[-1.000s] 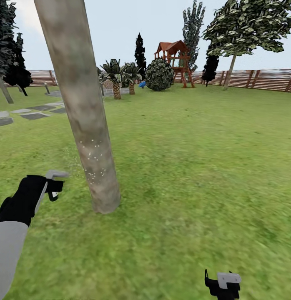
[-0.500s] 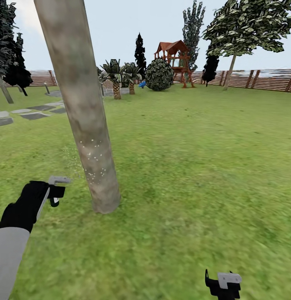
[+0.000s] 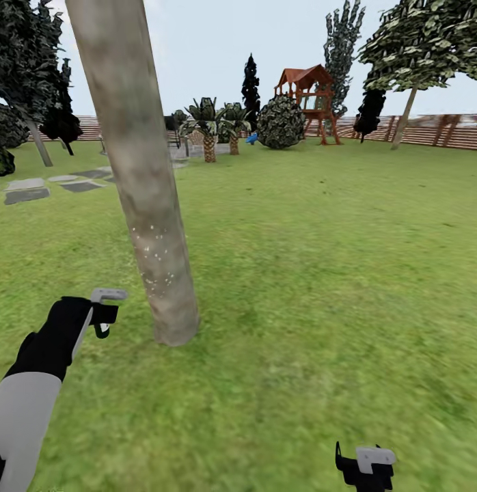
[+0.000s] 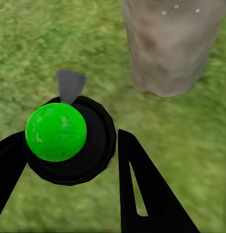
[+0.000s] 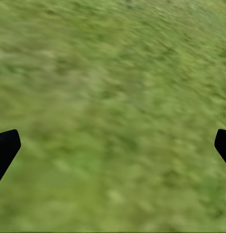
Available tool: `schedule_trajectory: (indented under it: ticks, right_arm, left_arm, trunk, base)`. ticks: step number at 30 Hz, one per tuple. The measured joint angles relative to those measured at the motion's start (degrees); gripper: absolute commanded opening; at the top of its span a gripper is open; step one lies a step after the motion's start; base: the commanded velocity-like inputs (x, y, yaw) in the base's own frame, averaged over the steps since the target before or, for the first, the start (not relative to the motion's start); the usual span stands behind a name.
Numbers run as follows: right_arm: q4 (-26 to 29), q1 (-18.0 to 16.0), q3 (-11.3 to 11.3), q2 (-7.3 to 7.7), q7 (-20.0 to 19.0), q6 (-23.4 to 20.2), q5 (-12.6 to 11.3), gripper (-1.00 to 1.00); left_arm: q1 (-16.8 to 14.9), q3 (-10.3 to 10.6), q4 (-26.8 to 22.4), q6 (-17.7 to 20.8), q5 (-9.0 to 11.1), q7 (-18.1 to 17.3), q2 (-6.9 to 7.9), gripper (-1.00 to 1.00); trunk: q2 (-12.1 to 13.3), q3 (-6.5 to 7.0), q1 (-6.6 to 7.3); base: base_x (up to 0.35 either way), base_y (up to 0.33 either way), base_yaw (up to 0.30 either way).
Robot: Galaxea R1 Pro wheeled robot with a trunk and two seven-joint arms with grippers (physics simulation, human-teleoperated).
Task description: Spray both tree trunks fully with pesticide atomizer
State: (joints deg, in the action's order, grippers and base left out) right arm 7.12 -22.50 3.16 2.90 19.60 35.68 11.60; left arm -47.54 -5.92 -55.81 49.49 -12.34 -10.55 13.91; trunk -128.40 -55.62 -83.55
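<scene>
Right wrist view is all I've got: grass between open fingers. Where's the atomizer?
Observer: In the left end effector. Its fingers are closed on the atomizer, which has a black body and a green cap.
Operator: Aimed at what?
Observer: Its grey nozzle points toward the base of the tree trunk, which stands close by on the grass.
Operator: Any coverage?
Observer: White pesticide specks dot one small patch low on the trunk. The bark above it looks bare.
</scene>
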Motion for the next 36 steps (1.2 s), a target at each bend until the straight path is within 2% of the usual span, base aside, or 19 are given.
schedule_trajectory:
  ticks: [4,7,9,10,11,14,15,16,17,18,20,21,22,24,30,36]
  right_arm:
    - [0.0,0.0,0.01,0.08,0.0,0.01,0.0,1.0]
    - [0.0,0.0,0.0,0.22,0.0,0.06,0.0,1.0]
    - [0.0,0.0,0.0,0.23,0.0,0.0,0.0,1.0]
    - [0.0,0.0,0.0,0.22,0.0,0.0,0.0,1.0]
    - [0.0,0.0,0.0,0.21,0.0,0.0,0.0,1.0]
    - [0.0,0.0,-0.01,0.18,0.0,0.0,0.0,1.0]
    - [0.0,0.0,0.02,0.18,0.0,0.0,-0.01,1.0]
    - [0.0,0.0,-0.01,0.18,0.0,0.0,0.01,1.0]
    - [0.0,0.0,-0.01,0.13,0.0,0.0,0.0,1.0]
    - [0.0,0.0,0.0,0.12,0.0,0.0,0.0,1.0]
    - [0.0,0.0,0.0,0.09,0.0,0.0,0.0,1.0]
    - [0.0,0.0,0.0,0.09,0.0,0.0,0.0,1.0]
    - [0.0,0.0,0.0,0.09,0.0,0.0,0.0,1.0]
    - [0.0,0.0,0.0,0.09,0.0,0.0,0.0,1.0]
    - [0.0,0.0,0.0,0.09,0.0,0.0,0.0,1.0]
    - [0.0,0.0,0.01,0.23,0.03,0.0,0.0,1.0]
  left_arm:
    - [0.05,0.04,0.6,0.04,-0.1,0.0,0.05,-1.0]
    - [0.09,-0.38,3.95,-0.09,-0.09,-0.08,0.73,-1.0]
    - [0.16,0.02,4.51,-0.12,0.83,-0.02,-1.48,-1.0]
    - [0.17,0.02,4.54,-0.19,0.5,-0.01,-2.33,-1.0]
    - [0.12,-0.1,4.55,-0.28,-0.01,0.03,-2.56,-1.0]
    - [0.39,-1.0,4.72,-0.42,-0.56,0.28,-1.48,-1.0]
    - [1.08,-2.65,4.89,-0.79,0.16,0.32,0.5,-1.0]
    - [1.34,-4.02,4.96,-2.7,-1.34,0.37,1.91,-1.0]
    - [1.54,-4.5,5.11,-4.1,-0.19,0.35,2.22,-1.0]
    - [1.62,-4.65,5.29,-4.78,-0.1,0.35,2.22,-1.0]
    - [1.73,-4.64,5.81,-5.74,0.38,0.36,1.33,-1.0]
    - [1.75,-4.6,5.88,-5.91,0.5,0.39,0.07,-1.0]
    - [1.76,-4.56,5.89,-6.01,0.27,0.69,-1.16,-1.0]
    - [1.75,-4.57,5.89,-6.13,-0.92,2.59,-2.31,-1.0]
    - [1.75,-4.98,5.89,-6.07,-0.88,3.59,-2.08,-1.0]
    - [1.75,-4.73,5.8,-6.15,-0.93,4.01,-2.61,-1.0]
  trunk:
    - [0.0,0.0,0.0]
    - [0.0,0.0,0.0]
    - [0.0,0.0,0.0]
    - [0.0,0.0,0.0]
    - [0.0,0.0,0.0]
    - [0.0,0.0,0.0]
    - [0.0,-0.01,0.0]
    - [0.0,0.0,0.0]
    - [0.0,0.0,0.0]
    - [0.0,0.0,0.0]
    - [0.0,0.0,0.0]
    - [0.0,0.0,0.0]
    - [0.0,0.0,0.0]
    - [0.0,0.0,0.0]
    - [0.0,0.0,0.0]
    - [0.0,0.0,0.0]
  base:
    - [0.26,-0.174,0.029]
    - [0.21,-0.19,0.001]
    - [0.017,-0.268,0.0]
    - [0.005,-0.272,0.0]
    - [0.003,-0.273,0.0]
    - [0.001,-0.273,0.025]
    - [0.0,-0.273,0.17]
    - [0.0,-0.273,0.223]
    - [0.0,-0.273,0.243]
    - [0.0,-0.273,0.26]
    - [0.0,-0.273,0.273]
    - [0.0,-0.273,0.277]
    - [0.0,-0.273,0.277]
    - [0.0,-0.273,0.278]
    - [0.007,-0.273,0.275]
    - [0.085,-0.274,0.029]
